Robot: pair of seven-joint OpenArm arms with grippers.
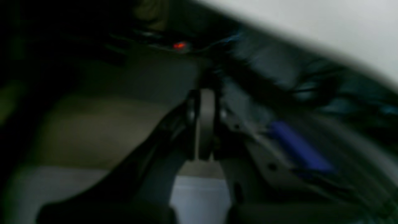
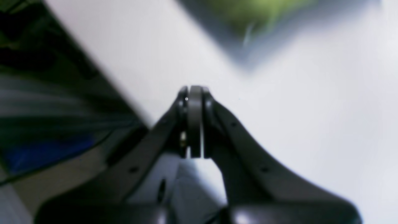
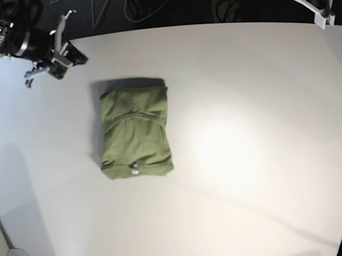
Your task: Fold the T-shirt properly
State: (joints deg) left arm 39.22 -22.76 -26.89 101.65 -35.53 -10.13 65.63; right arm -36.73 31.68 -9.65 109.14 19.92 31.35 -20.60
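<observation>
Lying folded on the tabletop point(image 3: 258, 153), the T-shirt point(image 3: 134, 133) sat apart from both claws, left claw point(image 1: 205, 124) and right claw point(image 2: 195, 121) pressed together, empty.

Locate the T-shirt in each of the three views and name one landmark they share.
Base: the T-shirt lies folded left of the table's centre, both arms clear of it.
Right wrist: a blurred green patch at the top edge, beyond the shut right gripper.
Left wrist: not clearly in it; too dark and blurred to tell.
Shared landmark: the white table, also at upper right in the left wrist view.
</observation>
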